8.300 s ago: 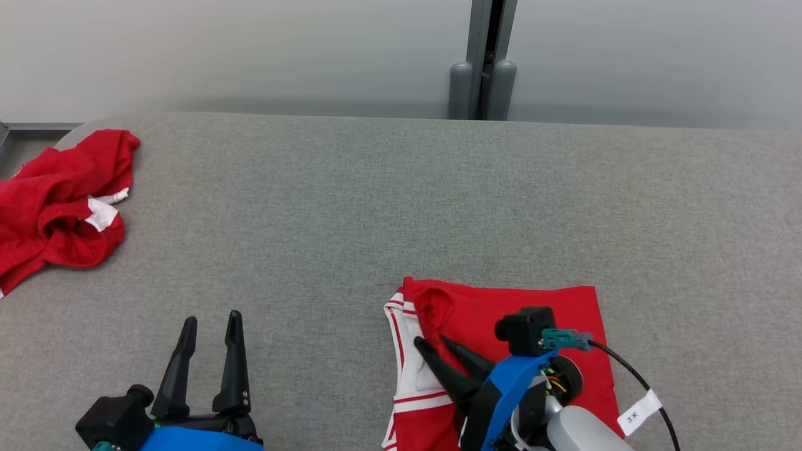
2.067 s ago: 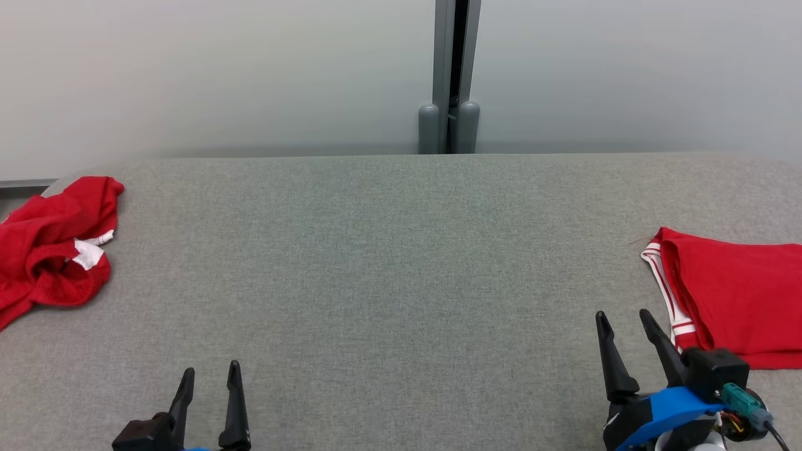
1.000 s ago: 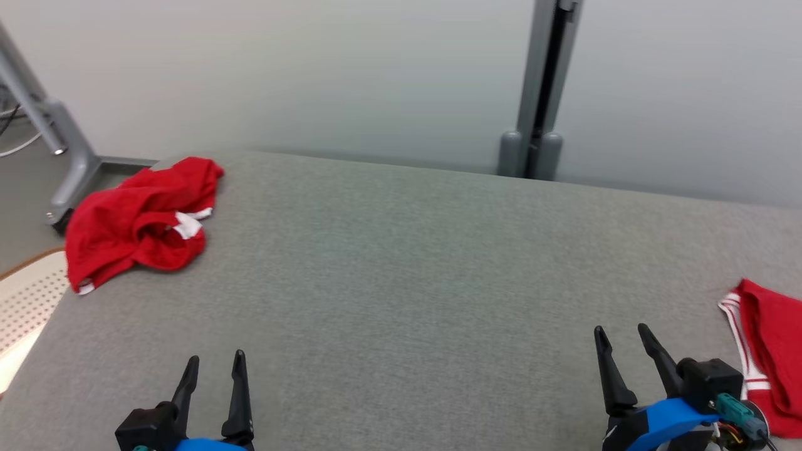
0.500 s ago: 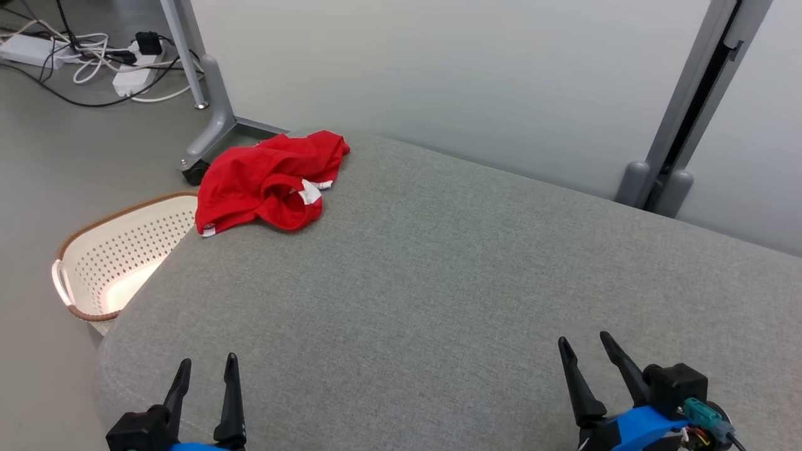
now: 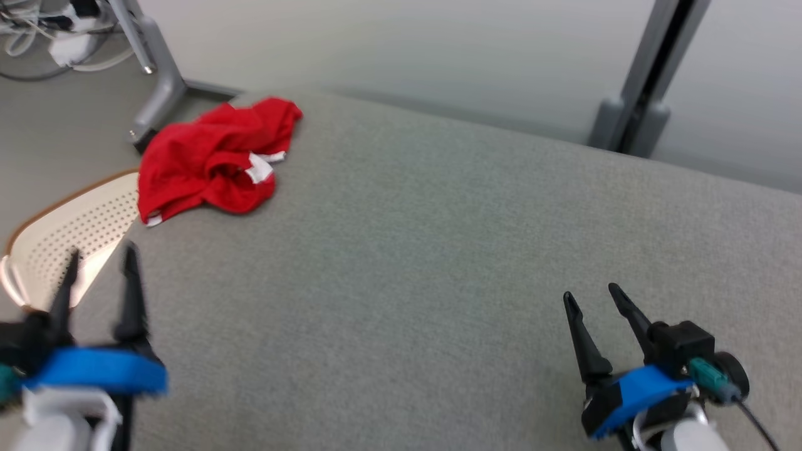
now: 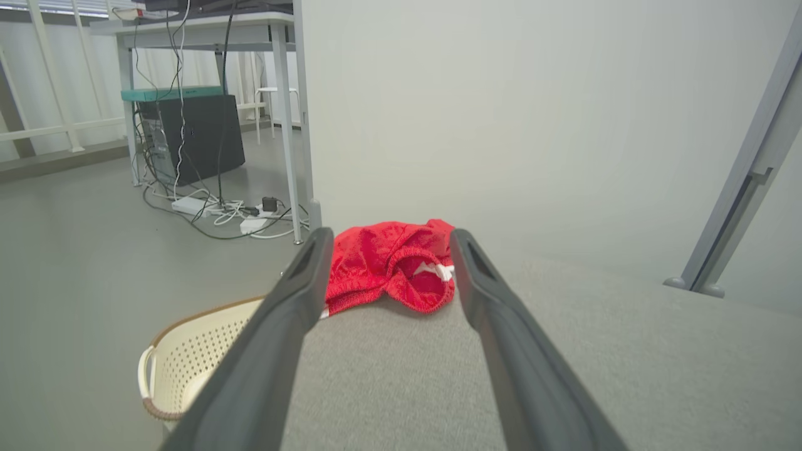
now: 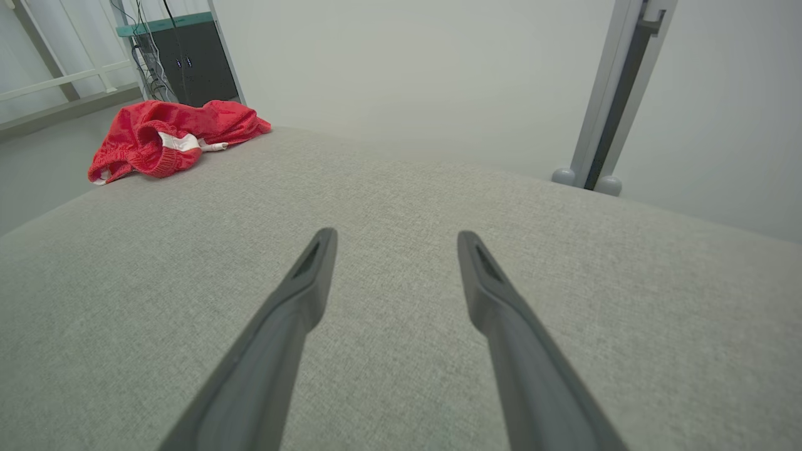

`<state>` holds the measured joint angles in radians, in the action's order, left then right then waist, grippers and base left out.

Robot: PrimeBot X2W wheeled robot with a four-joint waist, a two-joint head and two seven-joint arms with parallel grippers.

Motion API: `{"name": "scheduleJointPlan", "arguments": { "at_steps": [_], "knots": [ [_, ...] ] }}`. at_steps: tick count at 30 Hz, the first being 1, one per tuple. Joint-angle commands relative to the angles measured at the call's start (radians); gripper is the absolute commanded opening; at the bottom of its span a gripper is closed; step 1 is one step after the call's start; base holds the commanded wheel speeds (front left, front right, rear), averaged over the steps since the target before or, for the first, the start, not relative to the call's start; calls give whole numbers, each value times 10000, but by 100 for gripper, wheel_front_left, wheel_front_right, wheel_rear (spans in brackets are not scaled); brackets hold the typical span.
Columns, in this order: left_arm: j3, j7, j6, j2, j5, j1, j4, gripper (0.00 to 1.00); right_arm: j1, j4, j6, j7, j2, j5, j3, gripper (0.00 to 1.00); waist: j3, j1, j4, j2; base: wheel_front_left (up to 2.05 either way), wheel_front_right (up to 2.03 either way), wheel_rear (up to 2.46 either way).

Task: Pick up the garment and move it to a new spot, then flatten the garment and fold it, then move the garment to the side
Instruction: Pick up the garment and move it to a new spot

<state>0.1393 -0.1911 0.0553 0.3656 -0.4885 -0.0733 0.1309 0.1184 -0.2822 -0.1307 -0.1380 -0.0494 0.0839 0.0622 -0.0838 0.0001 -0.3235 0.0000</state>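
The red garment (image 5: 213,160) lies crumpled in a heap at the far left corner of the grey padded table (image 5: 438,250), with a white patch showing among its folds; its true shape cannot be made out. In the left wrist view the fingers cover its two ends. The left gripper (image 5: 102,252), blurred in the head view, hangs at the near left edge, jaws wide and empty, well apart from the garment. The right gripper (image 5: 591,292) is over the near right, also wide and empty. A cream perforated basket (image 5: 62,232) sits on the floor left of the table, cut off by the frame. Cables (image 6: 219,210) lie beyond, under a desk.
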Motion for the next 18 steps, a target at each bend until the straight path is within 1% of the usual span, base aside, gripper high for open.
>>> {"name": "scheduleJointPlan", "arguments": {
  "at_steps": [1,4,6,8,12,15,18],
  "knots": [
    [-337,234,-60,328,-169,-775,-265,100,268,278,-1,158,-21,-265,-67,100,-341,-1,135,0,0,0,0],
    [-778,800,-146,911,-394,-2049,-262,100,588,740,-1,445,-23,-581,-140,100,-920,-1,424,0,0,0,0],
    [-904,1199,-210,1115,-606,-2907,-22,100,824,1022,-1,604,-21,-762,-169,100,-1294,-1,615,0,0,0,0],
    [-985,1633,-312,1153,-912,-3717,417,100,1020,1290,-1,765,-23,-903,-150,100,-1684,-1,813,0,0,0,0],
    [-762,2619,-659,1319,-1306,-5125,1898,100,1526,1794,-1,1119,-21,-1322,82,100,-2469,-1,1201,0,0,0,0],
    [-632,3031,-768,1252,-1426,-5560,2559,100,1746,2027,-1,1279,-23,-1568,178,100,-2826,-1,1367,0,0,0,0],
    [-392,3550,-1043,1183,-1608,-6069,3451,100,2074,2346,-1,1463,-24,-1849,205,100,-3345,-1,1575,0,0,0,0]
  ]
}}
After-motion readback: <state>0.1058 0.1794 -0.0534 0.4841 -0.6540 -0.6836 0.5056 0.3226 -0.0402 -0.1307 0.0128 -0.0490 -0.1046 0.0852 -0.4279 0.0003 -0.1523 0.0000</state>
